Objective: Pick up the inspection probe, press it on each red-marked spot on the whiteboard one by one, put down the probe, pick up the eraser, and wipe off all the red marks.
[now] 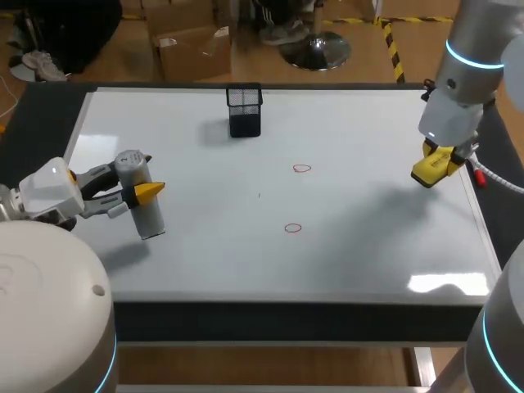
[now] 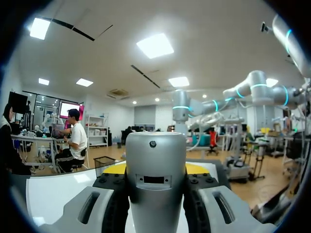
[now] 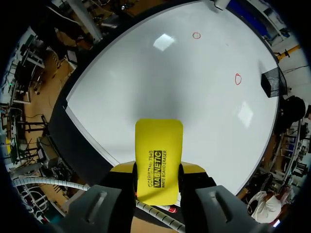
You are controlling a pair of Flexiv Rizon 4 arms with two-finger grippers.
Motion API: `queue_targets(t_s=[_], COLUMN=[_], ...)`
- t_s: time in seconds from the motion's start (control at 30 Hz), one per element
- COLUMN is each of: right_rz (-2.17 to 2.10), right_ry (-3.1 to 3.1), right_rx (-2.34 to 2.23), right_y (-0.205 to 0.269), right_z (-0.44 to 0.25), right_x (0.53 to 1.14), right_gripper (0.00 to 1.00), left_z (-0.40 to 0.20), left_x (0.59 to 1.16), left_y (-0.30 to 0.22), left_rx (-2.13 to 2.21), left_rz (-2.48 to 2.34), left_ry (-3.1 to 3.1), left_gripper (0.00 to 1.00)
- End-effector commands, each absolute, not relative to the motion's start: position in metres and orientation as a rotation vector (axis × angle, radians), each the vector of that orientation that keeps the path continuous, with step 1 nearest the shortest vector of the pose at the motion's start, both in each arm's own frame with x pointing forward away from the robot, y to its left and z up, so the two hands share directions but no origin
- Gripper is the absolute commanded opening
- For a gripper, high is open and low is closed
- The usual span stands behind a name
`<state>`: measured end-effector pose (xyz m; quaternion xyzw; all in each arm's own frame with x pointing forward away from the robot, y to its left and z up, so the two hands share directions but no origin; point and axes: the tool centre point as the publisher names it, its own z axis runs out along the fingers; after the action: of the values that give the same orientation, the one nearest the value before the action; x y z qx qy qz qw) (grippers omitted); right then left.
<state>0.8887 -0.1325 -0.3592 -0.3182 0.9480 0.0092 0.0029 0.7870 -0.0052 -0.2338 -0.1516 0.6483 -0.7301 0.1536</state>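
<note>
The inspection probe (image 1: 141, 195), a grey cylinder, stands nearly upright at the whiteboard's (image 1: 360, 254) left side. My left gripper (image 1: 144, 191) is shut on it from the left. In the left wrist view the probe (image 2: 155, 174) fills the space between the fingers. My right gripper (image 1: 438, 160) hangs above the board's right edge, shut on the yellow eraser (image 1: 432, 169). Seen from the right wrist, the eraser (image 3: 158, 158) sticks out ahead of the fingers. Two small red rings are drawn mid-board, one farther (image 1: 302, 169) and one nearer (image 1: 293, 228). The right wrist view shows both red rings, one (image 3: 196, 35) and the other (image 3: 238, 78).
A black mesh holder (image 1: 245, 110) stands at the board's far edge, left of centre, also seen in the right wrist view as the black holder (image 3: 271, 81). The board's dark front rim (image 1: 295, 315) runs along the near side.
</note>
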Motion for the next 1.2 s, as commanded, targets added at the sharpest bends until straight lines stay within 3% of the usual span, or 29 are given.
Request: queue_targets(t_s=[0.03,1.2], right_rz=[0.024,0.024], right_ry=[2.973,2.973], right_rx=[-1.001,-1.001], right_y=[-0.133,-0.133], right_z=[-0.359,-0.359], right_x=[0.889,0.889], right_gripper=[0.00,0.00], left_z=[-0.227,-0.211], left_x=[0.791,0.842], left_y=[-0.014,-0.124], left_rx=[-0.414,-0.172], left_rz=[-2.101,-2.251], left_ry=[1.875,1.978], left_gripper=[0.00,0.00])
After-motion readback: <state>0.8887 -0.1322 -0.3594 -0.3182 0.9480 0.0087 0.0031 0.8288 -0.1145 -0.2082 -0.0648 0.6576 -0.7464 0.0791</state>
